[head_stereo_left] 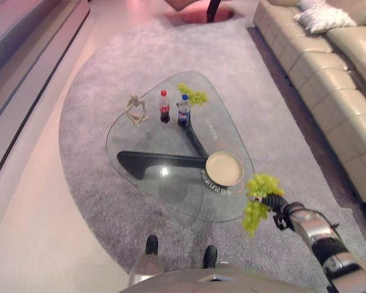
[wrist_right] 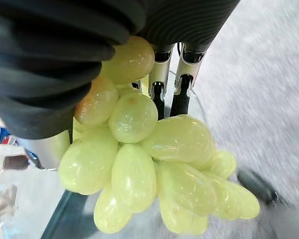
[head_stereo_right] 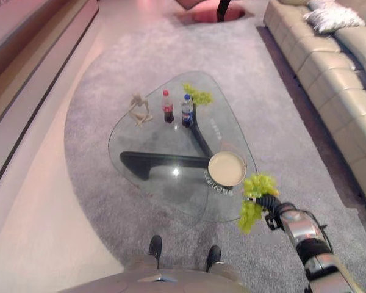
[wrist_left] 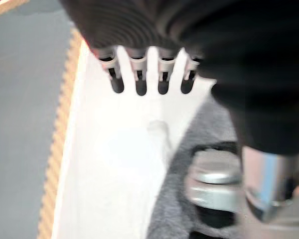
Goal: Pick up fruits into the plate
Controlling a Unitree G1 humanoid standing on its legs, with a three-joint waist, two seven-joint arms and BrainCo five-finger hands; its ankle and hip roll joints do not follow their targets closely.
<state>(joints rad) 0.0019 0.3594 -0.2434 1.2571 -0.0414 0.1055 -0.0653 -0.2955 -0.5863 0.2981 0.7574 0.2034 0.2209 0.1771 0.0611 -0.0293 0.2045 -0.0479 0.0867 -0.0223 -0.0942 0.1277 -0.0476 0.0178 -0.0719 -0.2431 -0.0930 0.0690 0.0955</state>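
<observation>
A: While I'm standing by it — right hand [head_stereo_left: 273,202] is clamped on a grape bunch [head_stereo_left: 258,199], hanging just off the near right edge of the glass table [head_stereo_left: 146,137], over the rug [head_stereo_left: 97,91]. Wrist view confirms it: grapes [wrist_right: 149,159] packed against the palm, fingers [wrist_right: 158,82] curled in behind them.

B: Can you see the fingertips?

A: No. Grapes cover most of the hand from above, and from the wrist the tips run behind the bunch.

B: Plate?

A: Plate [head_stereo_left: 224,168] sits on the table's near right corner, near the held bunch but apart from it. It looks bare.

B: Other fruit?

A: Second grape bunch [head_stereo_left: 194,96] at the far edge of the table, just behind two bottles [head_stereo_left: 173,108]. Part of it is hidden behind the blue-labelled one. A pale figurine [head_stereo_left: 134,110] stands left of the bottles.

B: Left hand?

A: Left hand [wrist_left: 149,69] shows from its wrist camera: fingers straight and spread, holding nothing, over pale floor.

B: Room to move?

A: Middle of the glass is open between the bottles and the plate. Sofa [head_stereo_left: 329,79] runs along the right side, cut off by the frame, with a strip of rug between it and the table.
</observation>
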